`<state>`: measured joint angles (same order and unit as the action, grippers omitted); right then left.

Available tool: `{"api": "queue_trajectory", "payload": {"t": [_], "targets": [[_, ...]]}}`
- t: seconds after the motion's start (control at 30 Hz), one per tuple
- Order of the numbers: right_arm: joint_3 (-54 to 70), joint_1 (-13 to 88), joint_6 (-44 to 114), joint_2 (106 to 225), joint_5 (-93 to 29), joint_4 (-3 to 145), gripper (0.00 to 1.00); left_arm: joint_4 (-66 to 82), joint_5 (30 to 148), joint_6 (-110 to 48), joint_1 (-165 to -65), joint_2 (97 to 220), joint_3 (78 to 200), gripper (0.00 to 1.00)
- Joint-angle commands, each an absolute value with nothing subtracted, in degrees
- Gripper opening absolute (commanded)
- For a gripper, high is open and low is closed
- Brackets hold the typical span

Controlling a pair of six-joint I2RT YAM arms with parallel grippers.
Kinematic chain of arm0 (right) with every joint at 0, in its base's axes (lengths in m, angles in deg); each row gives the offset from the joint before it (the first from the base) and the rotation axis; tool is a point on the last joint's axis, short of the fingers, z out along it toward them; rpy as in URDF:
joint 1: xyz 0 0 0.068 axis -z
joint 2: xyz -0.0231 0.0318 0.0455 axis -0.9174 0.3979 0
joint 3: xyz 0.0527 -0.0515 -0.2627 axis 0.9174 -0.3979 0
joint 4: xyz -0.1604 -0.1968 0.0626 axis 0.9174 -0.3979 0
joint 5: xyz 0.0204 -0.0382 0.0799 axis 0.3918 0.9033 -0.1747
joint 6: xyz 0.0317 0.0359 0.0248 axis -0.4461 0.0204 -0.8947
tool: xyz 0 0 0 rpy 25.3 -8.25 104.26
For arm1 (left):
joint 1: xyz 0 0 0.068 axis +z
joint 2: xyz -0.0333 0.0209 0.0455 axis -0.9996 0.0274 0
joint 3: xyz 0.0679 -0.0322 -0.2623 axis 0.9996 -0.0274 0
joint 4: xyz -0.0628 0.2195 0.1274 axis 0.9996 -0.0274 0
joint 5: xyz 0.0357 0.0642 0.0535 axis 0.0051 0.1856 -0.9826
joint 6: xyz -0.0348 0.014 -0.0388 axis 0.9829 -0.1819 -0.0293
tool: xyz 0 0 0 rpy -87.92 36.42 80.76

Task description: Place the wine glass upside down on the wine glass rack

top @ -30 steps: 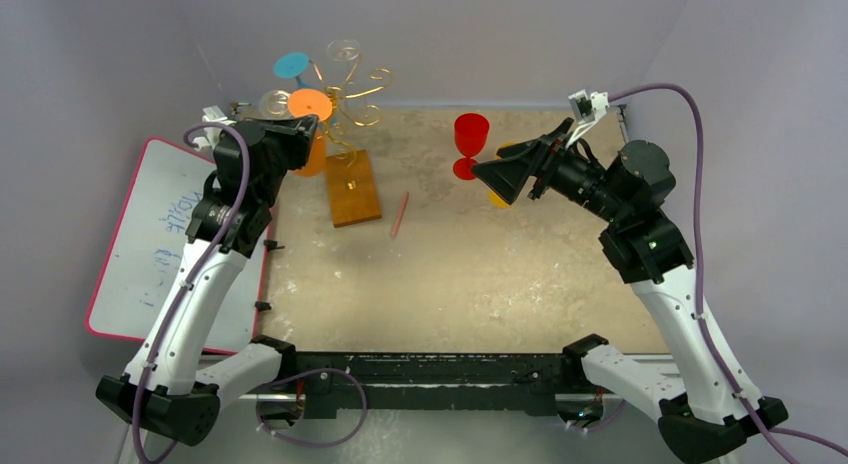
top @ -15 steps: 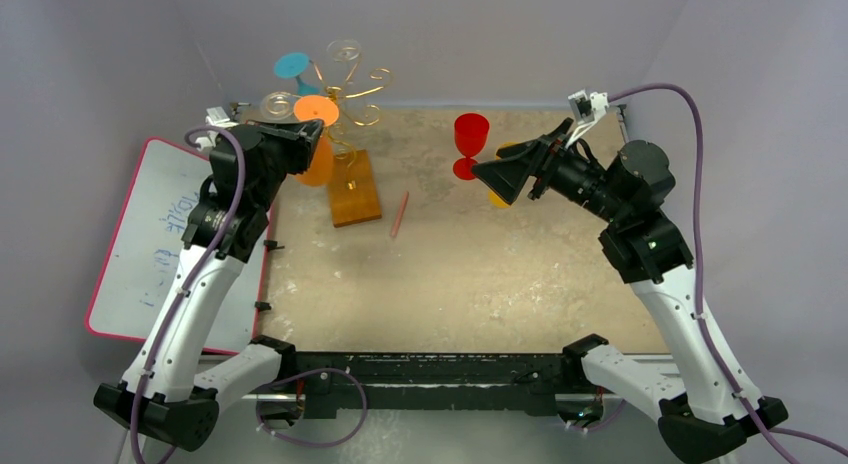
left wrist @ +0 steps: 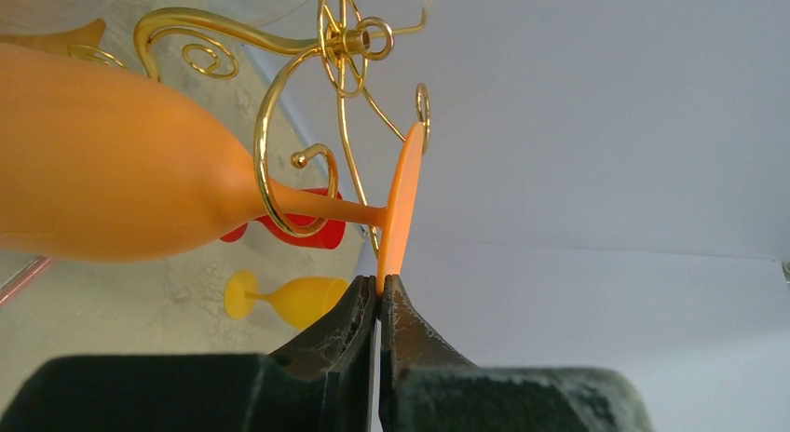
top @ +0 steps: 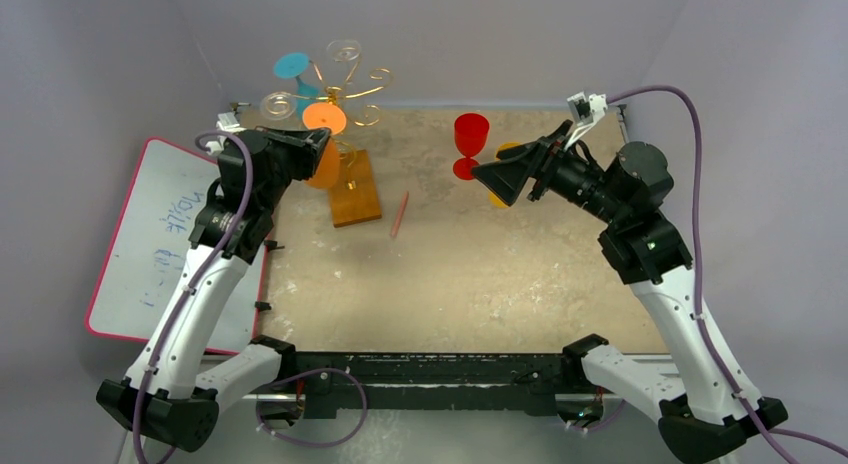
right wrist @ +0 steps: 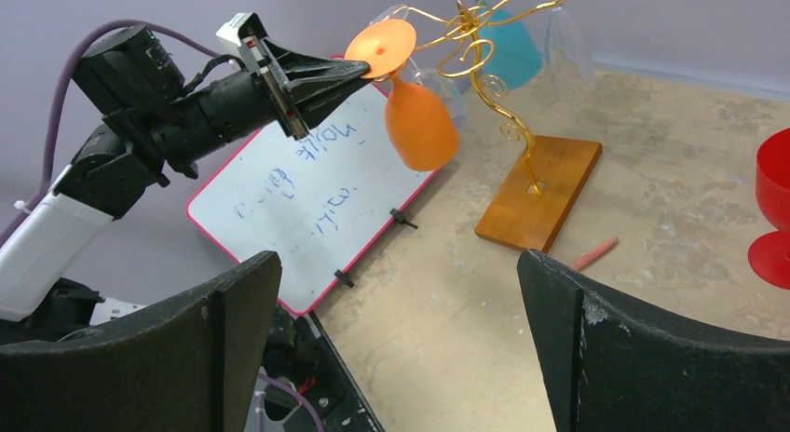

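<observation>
Change since one second ago: the left gripper (left wrist: pixel 377 283) has carried the orange wine glass (right wrist: pixel 419 125) to the right, from just left of the wine glass rack (top: pixel 353 189) in towards its gold stem. The right arm has not moved.

Present state: the left gripper is clamped on the rim of the glass's foot. The glass hangs bowl-down and slightly tilted, its stem lying inside the curl of one scroll arm. The right gripper (right wrist: pixel 399 260) stands wide open and holds nothing, near the upright red wine glass (top: pixel 471 139). A yellow wine glass (left wrist: pixel 289 297) stands upright on the surface.

Writing: the whiteboard (top: pixel 160 234) left of the surface carries blue handwriting, which cannot be read. No brand marks can be made out.
</observation>
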<state>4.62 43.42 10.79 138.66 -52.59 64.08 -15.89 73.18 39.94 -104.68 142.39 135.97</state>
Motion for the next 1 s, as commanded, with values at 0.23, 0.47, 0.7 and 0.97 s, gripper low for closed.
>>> {"api": "queue_trajectory", "payload": {"t": [0.23,0.47,0.7,0.97], "targets": [[4.9,43.5,11.3,137.6,-51.9,65.7,1.00,-12.8,74.3,41.0,-104.6,141.6,134.7,0.00],[4.7,43.4,11.3,137.6,-51.8,65.8,1.00,-13.2,74.8,40.9,-104.6,141.5,133.5,0.03],[4.1,43.4,11.2,137.7,-51.3,65.7,1.00,-13.7,75.3,40.2,-104.6,141.5,133.2,0.11],[4.2,43.4,11.4,138.5,-49.3,64.6,1.00,-15.8,75.5,38.6,-104.6,141.1,134.7,0.20]]}}
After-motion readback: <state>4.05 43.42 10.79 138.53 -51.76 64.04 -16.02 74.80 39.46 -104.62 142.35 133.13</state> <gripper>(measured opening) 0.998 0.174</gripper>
